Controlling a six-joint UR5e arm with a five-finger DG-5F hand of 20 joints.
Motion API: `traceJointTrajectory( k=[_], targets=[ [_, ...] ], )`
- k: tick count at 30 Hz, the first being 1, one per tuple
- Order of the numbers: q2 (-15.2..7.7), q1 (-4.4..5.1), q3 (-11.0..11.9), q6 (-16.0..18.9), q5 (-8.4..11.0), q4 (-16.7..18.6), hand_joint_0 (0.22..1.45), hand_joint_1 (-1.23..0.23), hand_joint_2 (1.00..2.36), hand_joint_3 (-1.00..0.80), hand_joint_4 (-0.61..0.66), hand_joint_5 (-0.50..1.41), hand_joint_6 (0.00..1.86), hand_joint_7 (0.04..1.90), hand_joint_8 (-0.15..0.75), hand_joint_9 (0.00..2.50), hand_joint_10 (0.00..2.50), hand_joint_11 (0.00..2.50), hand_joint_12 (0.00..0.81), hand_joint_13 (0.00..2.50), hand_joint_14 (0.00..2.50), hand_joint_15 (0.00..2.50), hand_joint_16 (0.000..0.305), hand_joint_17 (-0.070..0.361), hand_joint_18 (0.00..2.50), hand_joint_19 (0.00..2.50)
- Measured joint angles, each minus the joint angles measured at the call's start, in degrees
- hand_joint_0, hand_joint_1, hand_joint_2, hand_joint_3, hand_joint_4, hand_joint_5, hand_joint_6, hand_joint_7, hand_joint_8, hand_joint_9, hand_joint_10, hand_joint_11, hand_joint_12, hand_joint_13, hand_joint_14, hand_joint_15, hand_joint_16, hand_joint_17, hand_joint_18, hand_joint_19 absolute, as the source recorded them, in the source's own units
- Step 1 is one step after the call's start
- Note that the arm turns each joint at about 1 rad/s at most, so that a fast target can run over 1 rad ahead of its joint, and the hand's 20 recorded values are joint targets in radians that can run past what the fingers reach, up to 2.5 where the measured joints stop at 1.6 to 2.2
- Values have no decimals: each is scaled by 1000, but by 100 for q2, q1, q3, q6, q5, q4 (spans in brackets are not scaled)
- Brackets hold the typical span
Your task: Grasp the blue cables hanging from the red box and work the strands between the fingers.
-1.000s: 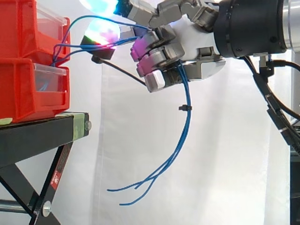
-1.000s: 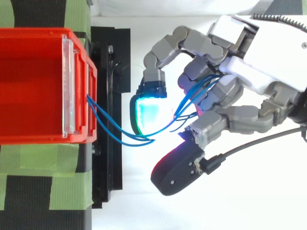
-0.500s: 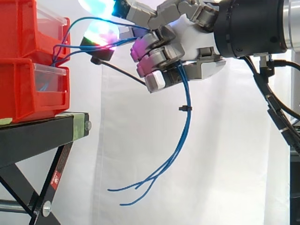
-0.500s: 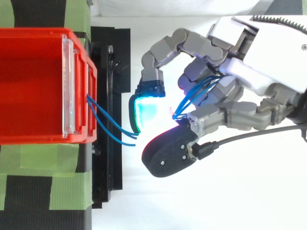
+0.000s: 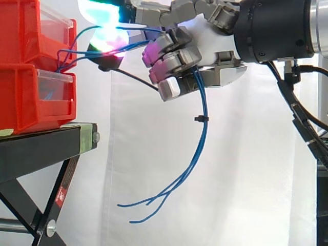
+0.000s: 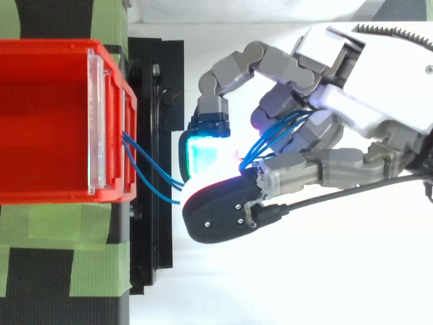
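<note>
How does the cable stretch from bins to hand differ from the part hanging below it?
The bin-side stretch runs sideways, strands spread apart; the hanging part drops in a curved bundle. The bin-side stretch is held at both ends; the hanging part's tips dangle free. Both are blue cables gripped by the hand.

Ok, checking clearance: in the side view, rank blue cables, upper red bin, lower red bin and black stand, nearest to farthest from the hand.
1. blue cables: gripped in the hand.
2. upper red bin: left, level with it.
3. lower red bin: left, lower.
4. black stand: bottom left, beneath the bins.
</note>
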Motion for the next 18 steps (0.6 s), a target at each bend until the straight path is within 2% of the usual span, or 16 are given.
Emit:
traceJointTrajectory(
  k=[7, 18],
  targets=[
    [0, 3, 1, 0, 4, -3, 908, -730, 1010, -88, -10, 11, 1411, 1061, 556, 1864, 2500, 2500, 692, 2105, 2500, 1814, 255, 192, 2500, 777],
    [0, 4, -1, 0, 7, -4, 912, -731, 1007, -70, -23, 26, 1416, 1076, 556, 1864, 2500, 2500, 692, 2105, 2500, 1814, 255, 192, 2500, 777]
  ],
)
